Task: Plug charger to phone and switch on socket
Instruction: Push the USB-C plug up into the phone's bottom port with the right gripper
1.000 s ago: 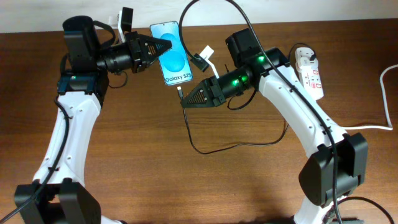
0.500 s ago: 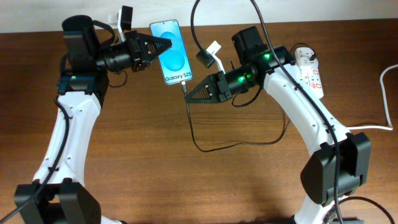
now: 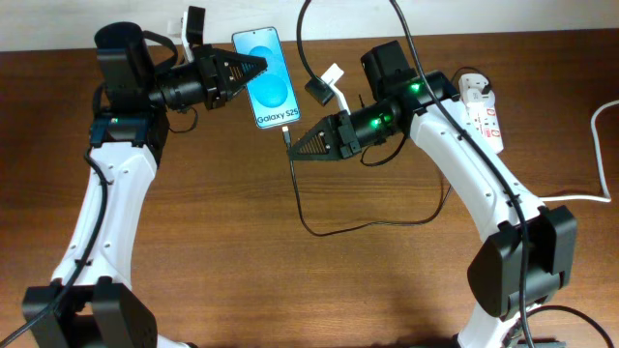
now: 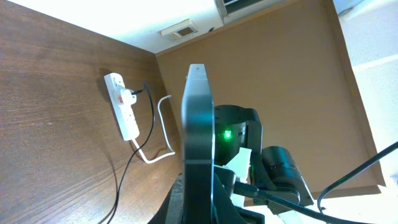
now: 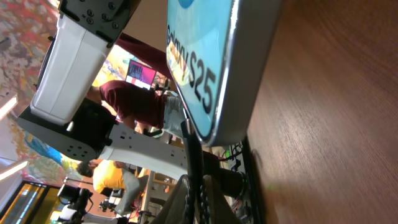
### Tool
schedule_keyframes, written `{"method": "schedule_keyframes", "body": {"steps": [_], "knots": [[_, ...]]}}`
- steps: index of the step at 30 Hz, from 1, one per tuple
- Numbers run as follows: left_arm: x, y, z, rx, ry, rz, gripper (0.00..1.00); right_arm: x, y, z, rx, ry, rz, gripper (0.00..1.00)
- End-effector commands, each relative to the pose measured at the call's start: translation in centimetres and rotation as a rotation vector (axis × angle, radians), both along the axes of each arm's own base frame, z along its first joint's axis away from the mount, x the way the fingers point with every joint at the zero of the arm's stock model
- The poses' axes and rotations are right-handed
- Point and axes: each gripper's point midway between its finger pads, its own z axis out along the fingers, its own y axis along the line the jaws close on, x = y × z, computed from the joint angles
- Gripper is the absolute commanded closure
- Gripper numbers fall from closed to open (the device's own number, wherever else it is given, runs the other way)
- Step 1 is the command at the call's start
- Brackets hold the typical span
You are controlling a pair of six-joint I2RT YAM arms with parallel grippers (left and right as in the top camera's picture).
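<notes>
left gripper (image 3: 258,69): clenched on the phone, jaws pinching its left long edge about halfway along.
phone (image 3: 272,87): screen up at the far middle of the table (image 3: 213,251), its lettered bottom edge turned toward the right gripper. the left wrist view shows it edge-on, rising straight out of the jaws. it is lifted off the wood.
right gripper (image 3: 293,153): closed on the charger, grasping the cable just behind its tip. it sits just below the phone's bottom right corner.
charger (image 3: 360,228): thin black cable. the tip sticks out of the right jaws and stops just short of the phone's bottom edge. in the right wrist view it is close to that edge under the lettering, but not seated. behind the gripper the cable hangs in a loose loop on the table.
socket (image 3: 483,114): white strip at the far right, well apart from the phone and both grippers. a plug (image 4: 132,94) with a black lead sits in its far end. switch position too small to tell.
white cord (image 3: 598,135): curls along the right edge.
</notes>
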Motion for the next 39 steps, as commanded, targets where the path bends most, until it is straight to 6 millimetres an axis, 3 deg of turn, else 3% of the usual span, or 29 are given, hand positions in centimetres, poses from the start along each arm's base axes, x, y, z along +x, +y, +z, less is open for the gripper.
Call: {"method": "schedule_keyframes", "body": {"steps": [1,39], "knots": [[-0.56,-0.93,0.49,-0.010,-0.007,-0.041,1.00,-0.09,0.08,0.39,0.031,0.008,0.013,0.96],[-0.54,-0.98,0.48,-0.007,-0.015,-0.041,1.00,-0.05,0.06,0.54,0.026,0.054,0.009,0.96]]}}
